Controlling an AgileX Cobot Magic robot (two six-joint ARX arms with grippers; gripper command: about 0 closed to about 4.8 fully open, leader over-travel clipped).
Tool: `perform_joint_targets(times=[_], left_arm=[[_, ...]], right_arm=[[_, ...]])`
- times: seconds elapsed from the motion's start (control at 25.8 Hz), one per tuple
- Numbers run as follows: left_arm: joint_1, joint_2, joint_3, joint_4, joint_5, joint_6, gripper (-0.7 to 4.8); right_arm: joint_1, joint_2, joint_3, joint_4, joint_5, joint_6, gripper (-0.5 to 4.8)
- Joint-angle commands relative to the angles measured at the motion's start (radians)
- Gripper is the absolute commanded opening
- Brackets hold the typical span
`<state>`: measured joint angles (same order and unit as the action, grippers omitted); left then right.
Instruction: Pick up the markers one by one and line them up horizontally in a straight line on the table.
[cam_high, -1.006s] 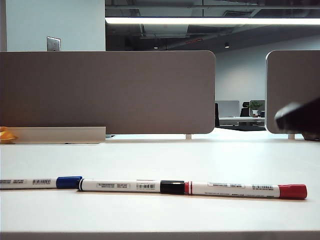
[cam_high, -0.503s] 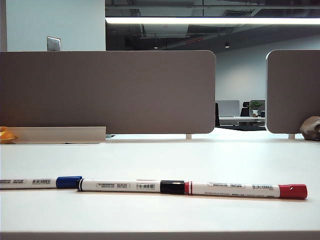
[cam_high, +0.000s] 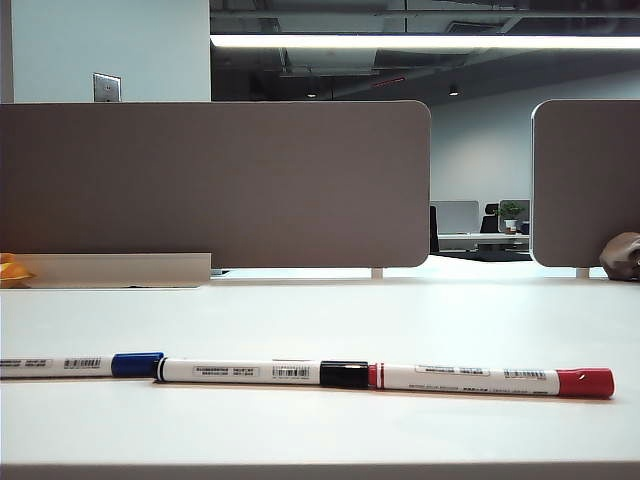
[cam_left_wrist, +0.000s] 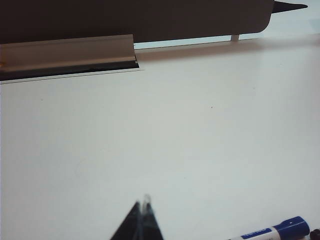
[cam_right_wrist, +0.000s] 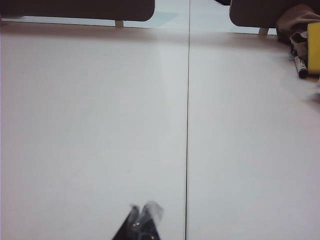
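Observation:
Three markers lie end to end in one row near the front of the white table (cam_high: 320, 320): the blue-capped marker (cam_high: 80, 365) at the left, the black-capped marker (cam_high: 262, 372) in the middle, the red-capped marker (cam_high: 495, 380) at the right. Neither arm shows in the exterior view. In the left wrist view my left gripper (cam_left_wrist: 141, 206) is shut and empty over bare table, with the blue cap (cam_left_wrist: 290, 227) off to one side of it. My right gripper (cam_right_wrist: 142, 210) is shut and empty too, over bare table beside a seam (cam_right_wrist: 188, 125).
Grey-brown divider panels (cam_high: 215, 185) stand along the back of the table, with a second panel (cam_high: 588, 180) at the right. A yellow object (cam_right_wrist: 314, 47) and a dark pen (cam_right_wrist: 299, 62) lie near a crumpled brownish thing (cam_high: 622, 257) at the far right. An orange item (cam_high: 12, 268) sits at the far left.
A dark blurred shape at the right edge of the exterior view, seen one second ago, has swung out of sight. The three markers have not moved.

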<state>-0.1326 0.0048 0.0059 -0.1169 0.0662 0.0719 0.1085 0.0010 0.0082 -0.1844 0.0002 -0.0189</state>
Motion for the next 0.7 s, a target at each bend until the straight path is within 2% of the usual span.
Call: perform_joint_targets(times=[0.04,0.7], left_arm=[[0.000,0.000,0.002,0.006,0.001,0.003,-0.05],[0.000,0.000,0.002,-0.043,0.001,-0.001,-0.05]], right_arm=[[-0.001,0.001,-0.005,0.005,0.000,0.003,-0.01],[-0.001,0.001,-0.005,0.002,0.000,0.003,-0.01]])
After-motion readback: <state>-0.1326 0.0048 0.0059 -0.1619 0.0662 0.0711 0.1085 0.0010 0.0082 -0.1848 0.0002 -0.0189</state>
